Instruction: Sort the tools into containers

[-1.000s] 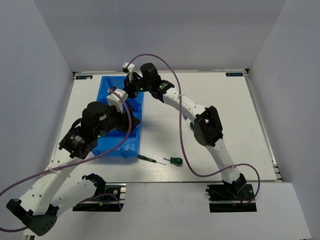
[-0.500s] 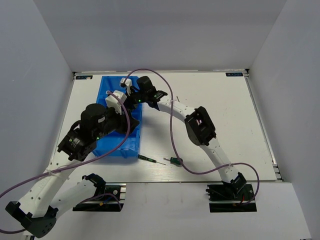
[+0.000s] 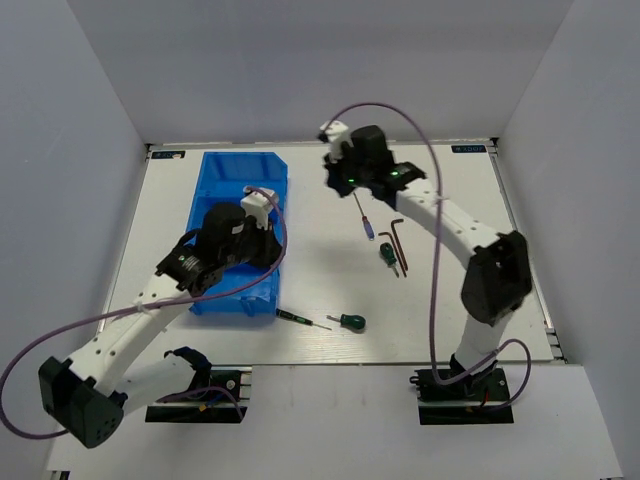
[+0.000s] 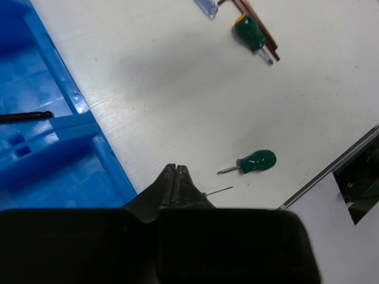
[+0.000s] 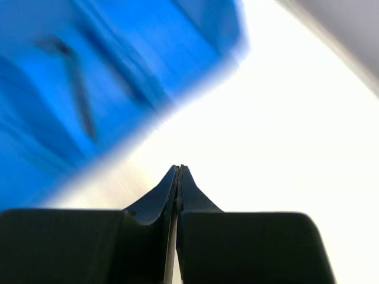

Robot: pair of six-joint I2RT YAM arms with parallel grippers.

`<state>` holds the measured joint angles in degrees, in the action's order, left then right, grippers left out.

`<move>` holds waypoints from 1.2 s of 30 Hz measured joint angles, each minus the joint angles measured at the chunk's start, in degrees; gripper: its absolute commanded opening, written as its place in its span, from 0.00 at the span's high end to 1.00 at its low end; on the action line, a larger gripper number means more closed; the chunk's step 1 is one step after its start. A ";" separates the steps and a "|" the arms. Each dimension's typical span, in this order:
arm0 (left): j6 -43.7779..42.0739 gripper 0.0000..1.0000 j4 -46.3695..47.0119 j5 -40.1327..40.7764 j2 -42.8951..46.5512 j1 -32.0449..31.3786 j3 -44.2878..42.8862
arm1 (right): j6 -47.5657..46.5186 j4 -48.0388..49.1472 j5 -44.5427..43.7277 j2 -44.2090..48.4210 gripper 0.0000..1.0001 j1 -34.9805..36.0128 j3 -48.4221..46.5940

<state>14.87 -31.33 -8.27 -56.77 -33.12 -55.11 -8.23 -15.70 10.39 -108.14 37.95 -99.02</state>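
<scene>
The blue containers (image 3: 215, 190) stand at the table's left; a dark hex key (image 4: 23, 116) lies in one bin, blurred in the right wrist view (image 5: 77, 89). My left gripper (image 3: 268, 250) (image 4: 176, 168) hangs shut and empty over the bins' right rim. My right gripper (image 3: 332, 175) (image 5: 179, 168) is shut and empty above the table, right of the bins. On the table lie a blue-handled screwdriver (image 3: 364, 218), reddish hex keys (image 3: 398, 240) (image 4: 257, 23), a green screwdriver (image 3: 385, 252) (image 4: 250, 32), a second green one (image 3: 350, 321) (image 4: 256, 161) and a slim dark screwdriver (image 3: 298, 318).
Grey walls close the white table (image 3: 460, 260) on three sides. A metal rail (image 3: 400, 362) runs along the near edge, with both arm bases in front of it. Purple cables loop above each arm.
My right arm has swung from the bins out to the back middle, uncovering the tools beneath it. Both grippers have shut. My left arm has come down over the bins.
</scene>
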 measured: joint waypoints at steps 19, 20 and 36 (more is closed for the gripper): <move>3.28 0.46 6.12 -5.88 -6.82 -0.11 2.99 | -4.35 -16.87 -7.17 6.71 0.71 -18.75 26.56; 3.30 0.46 6.10 -5.88 -6.78 -0.11 2.99 | -4.44 -16.83 -7.26 5.88 0.71 -19.15 26.45; 3.63 0.46 5.88 -5.86 -7.74 -0.11 2.34 | -5.22 -13.57 -10.16 -5.70 0.74 -20.13 18.99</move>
<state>18.50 -25.45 -14.13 -64.51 -33.23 -52.77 -13.45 -29.28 0.23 -113.84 17.82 -80.03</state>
